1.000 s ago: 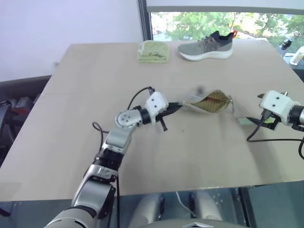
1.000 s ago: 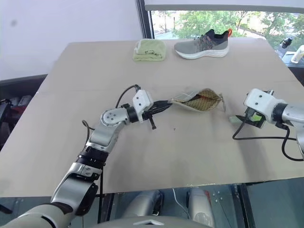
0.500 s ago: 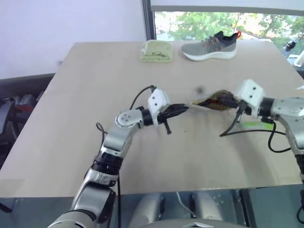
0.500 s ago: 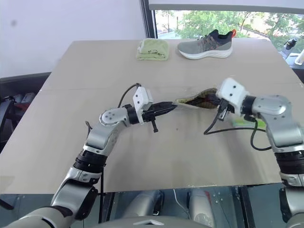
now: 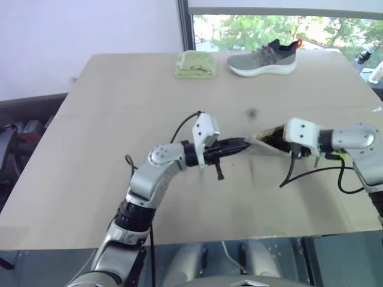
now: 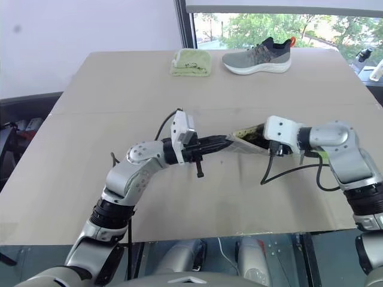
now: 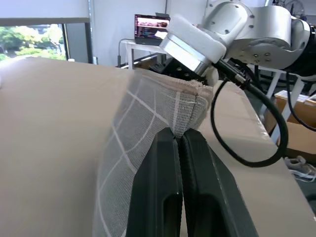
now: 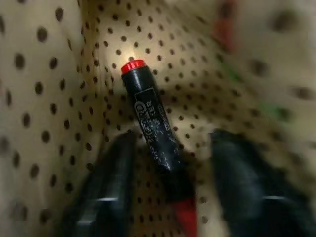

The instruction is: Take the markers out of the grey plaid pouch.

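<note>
Jaws pinching plaid pouch [image 7: 148, 118], dotted lining (yellowish), black marker [image 8: 153, 131]

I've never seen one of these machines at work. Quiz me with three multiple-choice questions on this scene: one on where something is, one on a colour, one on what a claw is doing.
1. Where is the dark marker?
A. beside the shoe
B. inside the pouch
C. on the green cloth

2. What colour is the marker's cap?
A. red
B. blue
C. white

3. What is the left claw doing?
A. hanging open over the table
B. holding the shoe
C. pinching the pouch

Answers:
1. B: it lies on the dotted lining between the right claw's spread fingers.
2. A: the right wrist view shows a red end.
3. C: its fingers are shut on a fold of the plaid fabric.
</note>
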Motion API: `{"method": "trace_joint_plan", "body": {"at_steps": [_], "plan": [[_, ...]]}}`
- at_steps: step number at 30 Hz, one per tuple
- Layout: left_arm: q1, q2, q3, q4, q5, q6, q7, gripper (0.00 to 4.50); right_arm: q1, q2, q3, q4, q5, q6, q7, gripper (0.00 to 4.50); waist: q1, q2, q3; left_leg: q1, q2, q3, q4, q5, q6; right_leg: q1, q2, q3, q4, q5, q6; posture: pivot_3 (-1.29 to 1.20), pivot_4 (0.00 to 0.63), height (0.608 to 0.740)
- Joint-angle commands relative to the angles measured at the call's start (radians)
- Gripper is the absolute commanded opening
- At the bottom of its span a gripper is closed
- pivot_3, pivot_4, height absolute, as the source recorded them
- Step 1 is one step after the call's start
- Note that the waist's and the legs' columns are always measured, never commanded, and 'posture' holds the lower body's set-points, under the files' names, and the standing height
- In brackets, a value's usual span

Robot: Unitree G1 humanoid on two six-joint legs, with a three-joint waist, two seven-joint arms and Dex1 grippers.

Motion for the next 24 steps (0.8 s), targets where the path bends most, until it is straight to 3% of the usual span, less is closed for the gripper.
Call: {"method": "trace_joint_plan", "body": {"at_steps": [1, 12, 15, 18, 24], "plan": [[0.015, -0.01, -0.046, -0.03, -0.01, -0.013, -0.034, 0.0, -0.034, 0.01, 0.101, -0.023, -0.077, -0.033, 0.054, 2.72, -0.002, 0.0, 0.0, 0.0, 0.0, 0.0, 0.0, 0.0, 0.0, 0.0, 0.0, 0.0, 0.0, 0.0, 0.0, 0.0, 0.15, 0.74], [0.019, -0.019, -0.069, 0.008, 0.007, -0.04, -0.05, 0.0, -0.105, 0.112, 0.204, 0.188, -0.219, -0.164, 0.03, 2.72, -0.004, 0.0, 0.0, 0.001, 0.0, 0.0, 0.0, 0.0, 0.0, 0.0, 0.001, 0.0, 0.0, 0.0, 0.0, 0.0, 0.15, 0.74], [0.018, -0.013, -0.062, 0.012, 0.01, -0.042, -0.049, 0.0, -0.095, 0.119, 0.198, 0.215, -0.222, -0.196, 0.036, 1.88, -0.007, 0.0, 0.0, 0.001, 0.0, 0.0, 0.0, 0.0, 0.0, 0.001, 0.003, 0.0, 0.0, 0.0, 0.0, 0.0, 0.15, 0.74], [0.022, -0.004, -0.053, 0.021, 0.021, -0.054, -0.047, 0.0, -0.087, 0.11, 0.174, 0.213, -0.212, -0.213, 0.034, 0.5, -0.009, 0.0, 0.0, 0.001, 0.0, 0.0, 0.0, 0.0, 0.0, 0.001, 0.004, 0.0, 0.001, 0.0, 0.0, 0.0, 0.15, 0.74], [0.031, 0.018, -0.066, 0.045, 0.082, -0.119, -0.042, 0.0, -0.061, 0.08, 0.083, 0.131, -0.119, -0.175, 0.05, 0.34, -0.004, 0.0, 0.0, 0.001, 0.0, 0.0, 0.0, 0.0, 0.0, 0.001, 0.003, 0.0, 0.0, 0.0, 0.0, 0.0, 0.15, 0.74]]}}
